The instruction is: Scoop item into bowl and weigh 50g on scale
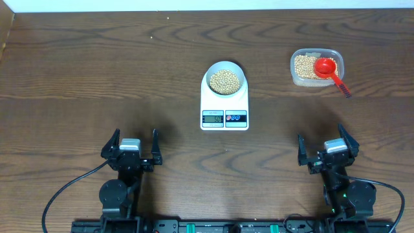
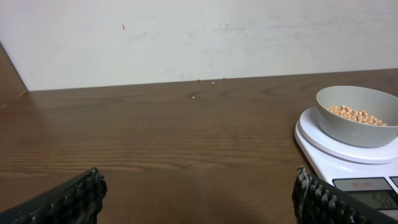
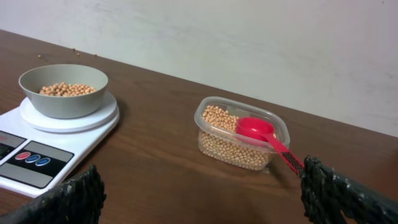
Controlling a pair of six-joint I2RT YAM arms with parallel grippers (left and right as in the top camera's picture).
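Two sets of jaws stand spread wide; I find the small pale round bowl (image 1: 226, 64) of tan beans (image 1: 226, 81), on the flat white scale (image 1: 224, 103), well apart ahead of both.

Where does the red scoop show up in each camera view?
Overhead: red scoop upper right, lying in the clear tub.
Left wrist: not in view.
Right wrist: right of centre, in the same tub.
Shared landmark: the bowl on the scale, in all three views.
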